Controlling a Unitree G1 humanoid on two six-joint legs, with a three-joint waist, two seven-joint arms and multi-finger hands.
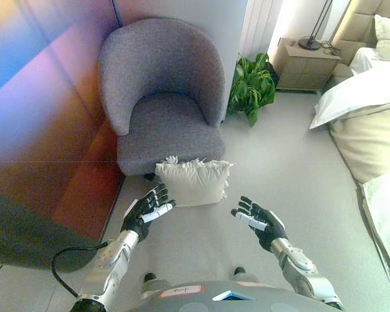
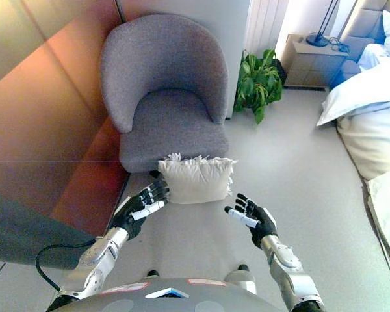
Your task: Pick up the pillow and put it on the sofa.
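Observation:
A cream pillow [image 1: 193, 182] with a fringed top edge stands on the floor, leaning against the front of a grey armchair [image 1: 162, 97]. My left hand [image 1: 147, 212] is open just below the pillow's left corner, fingertips close to it. Open as well, my right hand [image 1: 259, 221] hovers to the lower right of the pillow, a short gap away. Neither hand holds anything. The armchair's seat [image 2: 175, 127] is bare.
A wooden wall panel [image 1: 45, 130] runs along the left. A potted green plant [image 1: 252, 86] stands right of the armchair. A bed with white bedding [image 1: 370, 110] fills the right side, with a nightstand [image 1: 305, 63] and lamp behind.

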